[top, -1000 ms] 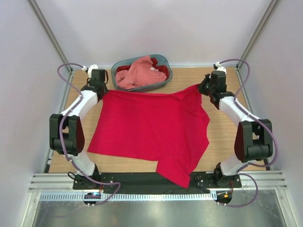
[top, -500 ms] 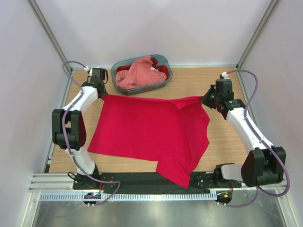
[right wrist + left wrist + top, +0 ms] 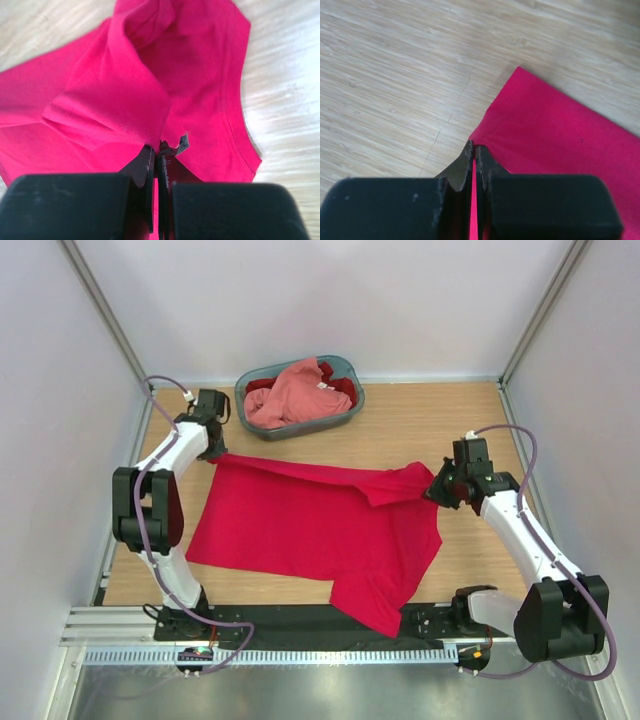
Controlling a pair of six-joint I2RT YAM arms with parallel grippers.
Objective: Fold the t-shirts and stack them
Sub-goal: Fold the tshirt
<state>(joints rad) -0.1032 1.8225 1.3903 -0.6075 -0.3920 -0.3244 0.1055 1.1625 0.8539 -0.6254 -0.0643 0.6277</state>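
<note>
crimson t-shirt's fold partly hides right hand's grip.

I work in a robotics lab cell, not a home. Plain white panel walls box me in on three sides, framed by bare aluminium posts. My left arm and right arm are bolted to a black mounting plate at the near edge of a wooden table, next to an aluminium rail and a slotted cable duct. Purple cables loop openly off my joints. The only homely things here are a crimson t-shirt and a grey-blue laundry basket with more clothes in it, both on that table.
</note>
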